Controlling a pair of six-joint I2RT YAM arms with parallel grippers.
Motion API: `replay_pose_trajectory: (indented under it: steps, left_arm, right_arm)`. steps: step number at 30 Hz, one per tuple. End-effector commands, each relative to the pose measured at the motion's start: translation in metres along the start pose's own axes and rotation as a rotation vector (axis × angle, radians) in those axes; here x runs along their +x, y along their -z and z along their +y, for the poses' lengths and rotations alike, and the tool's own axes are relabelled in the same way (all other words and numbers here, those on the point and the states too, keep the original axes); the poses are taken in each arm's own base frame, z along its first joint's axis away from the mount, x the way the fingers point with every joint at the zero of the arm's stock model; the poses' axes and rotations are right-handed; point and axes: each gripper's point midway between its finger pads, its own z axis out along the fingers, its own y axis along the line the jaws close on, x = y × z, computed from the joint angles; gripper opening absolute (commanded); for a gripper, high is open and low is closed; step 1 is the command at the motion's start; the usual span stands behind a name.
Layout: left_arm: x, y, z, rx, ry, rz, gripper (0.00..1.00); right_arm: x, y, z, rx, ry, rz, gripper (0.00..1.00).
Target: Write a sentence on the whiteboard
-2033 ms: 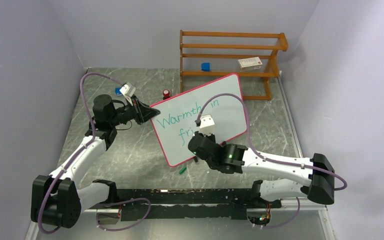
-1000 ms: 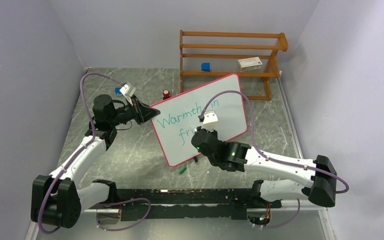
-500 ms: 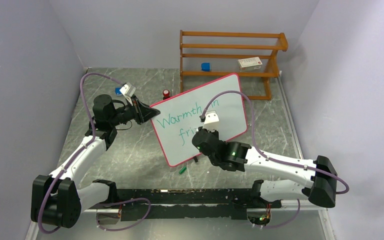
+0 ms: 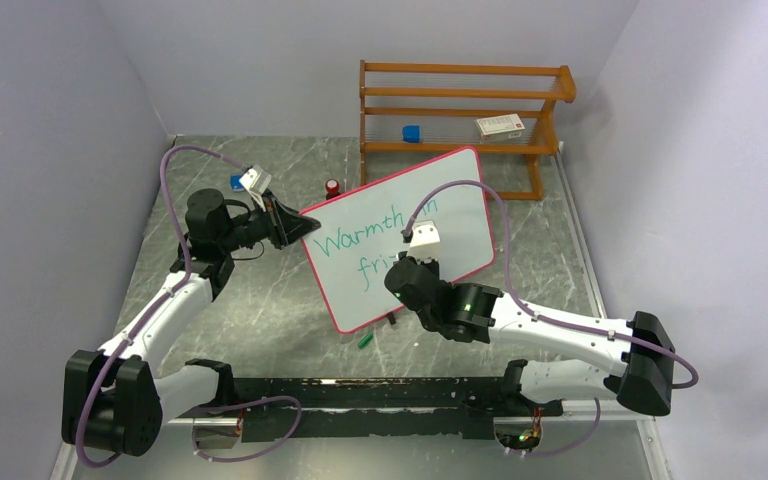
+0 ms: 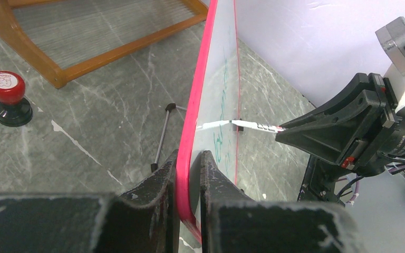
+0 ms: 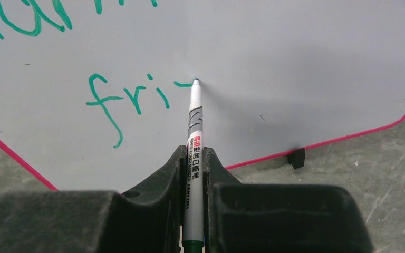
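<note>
The whiteboard [image 4: 440,210], white with a pink-red frame, stands tilted on the grey marbled table and bears green writing "Warmth in" and "fri". My left gripper [image 4: 295,226] is shut on its left edge; in the left wrist view the pink frame [image 5: 189,158] sits pinched between my fingers [image 5: 161,184]. My right gripper [image 4: 400,272] is shut on a white marker [image 6: 194,142] with a green end. The marker's tip [image 6: 195,80] touches the whiteboard [image 6: 295,52] at the end of a short green stroke just right of "fri".
A wooden rack [image 4: 460,110] stands behind the board, with a blue cube [image 4: 411,132] and a small white box [image 4: 500,125] on it. A red-topped stamp [image 4: 332,187] and a blue object [image 4: 237,182] lie at the back left. A green marker cap [image 4: 365,340] lies in front of the board.
My right gripper has shifted slightly right and up along the second line with the marker. The left arm and the board have stayed still.
</note>
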Motion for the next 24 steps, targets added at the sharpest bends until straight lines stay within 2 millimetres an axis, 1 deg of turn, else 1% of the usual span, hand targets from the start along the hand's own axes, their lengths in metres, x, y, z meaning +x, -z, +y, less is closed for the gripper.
replay_pose_trajectory:
  steps: [1, 13, 24]
  left_arm:
    - [0.038, 0.001, 0.019, -0.058, 0.000, 0.105, 0.05]
    - [0.038, 0.000, 0.019, -0.056, -0.001, 0.105, 0.05]
    - [0.038, 0.000, 0.019, -0.054, 0.002, 0.105, 0.05]
  right_arm:
    - [-0.018, 0.001, -0.001, 0.008, -0.038, -0.059, 0.00]
    - [-0.023, 0.000, 0.011, -0.045, -0.025, -0.067, 0.00]
    - [-0.011, -0.001, 0.017, -0.080, 0.009, -0.013, 0.00]
